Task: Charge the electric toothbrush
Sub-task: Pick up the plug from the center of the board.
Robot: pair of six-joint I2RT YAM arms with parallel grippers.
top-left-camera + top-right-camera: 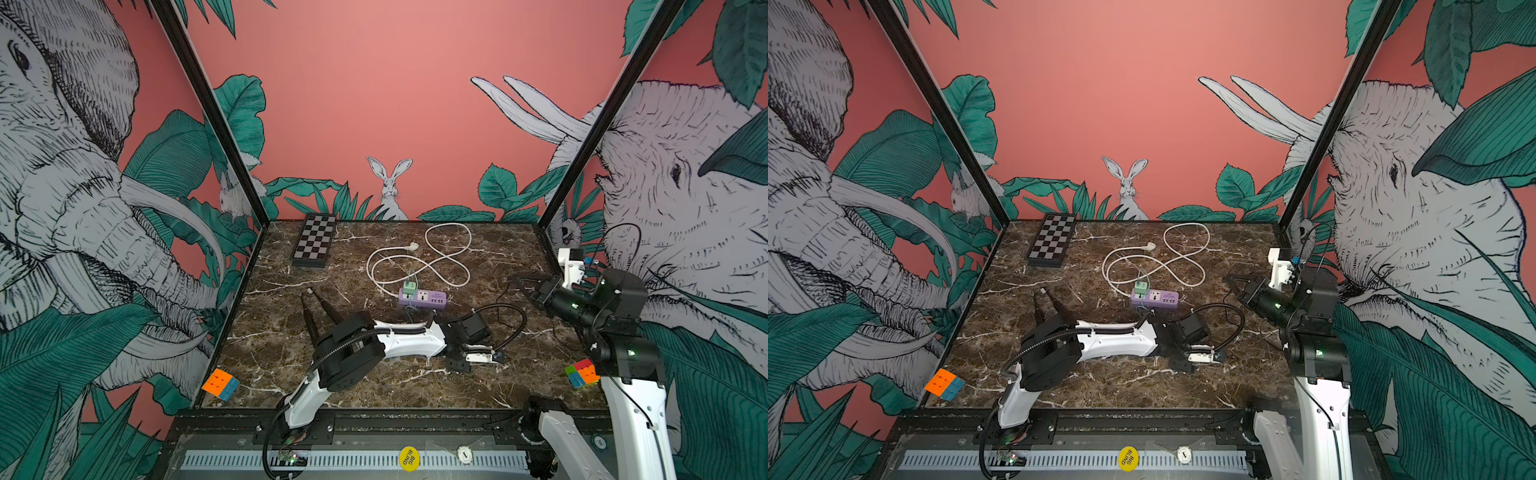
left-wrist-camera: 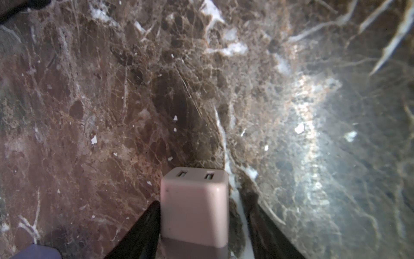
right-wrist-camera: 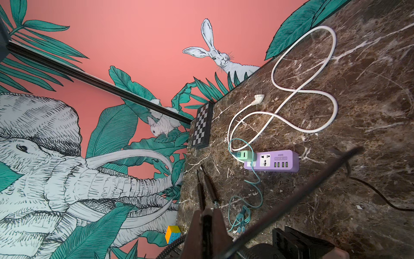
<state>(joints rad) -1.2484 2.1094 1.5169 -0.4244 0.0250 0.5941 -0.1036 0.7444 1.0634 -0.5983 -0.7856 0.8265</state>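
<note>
Two slim black electric toothbrushes (image 1: pixel 309 318) (image 3: pixel 200 192) lie side by side on the marble table, left of centre. The purple power strip (image 1: pixel 422 297) (image 3: pixel 272 161) sits mid-table with a green adapter (image 1: pixel 409 286) plugged in; a teal cable (image 3: pixel 244 215) trails from it. My left gripper (image 2: pixel 200 197) (image 1: pixel 476 358) reaches across to the right, low over the table. It is open around a pale pink two-port USB adapter (image 2: pixel 194 201); one finger touches it and the other stands a gap away. My right gripper (image 3: pixel 207 215) (image 1: pixel 517 277) hovers shut on a thin black cable at the right.
The strip's white cord (image 1: pixel 449 257) loops toward the back wall. A folded chessboard (image 1: pixel 314 241) lies at the back left. One colour cube (image 1: pixel 220 384) sits at the front left corner, another (image 1: pixel 582 373) at the front right beside the right arm.
</note>
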